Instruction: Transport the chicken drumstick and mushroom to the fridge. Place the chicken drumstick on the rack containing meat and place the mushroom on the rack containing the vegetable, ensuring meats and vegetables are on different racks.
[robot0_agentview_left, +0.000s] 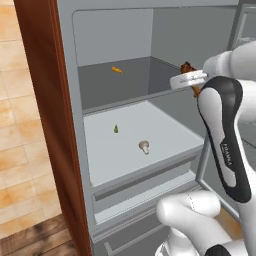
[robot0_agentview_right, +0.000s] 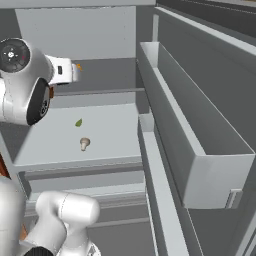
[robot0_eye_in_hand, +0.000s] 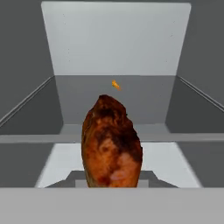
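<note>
Hand view: tool (robot0_agentview_left: 192, 80) grasping drumstick (robot0_eye_in_hand: 112, 144) before upper rack (robot0_agentview_left: 135, 82); next, reach in, release there.

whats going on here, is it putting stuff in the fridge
Yes. The robot arm is reaching into the open fridge with its pincer shut on a chicken drumstick, held at the front of the upper rack. A small orange item lies further back on that rack. On the lower rack sit the mushroom and a small green vegetable, so the mushroom is already in place and the drumstick has not been set down.
</note>
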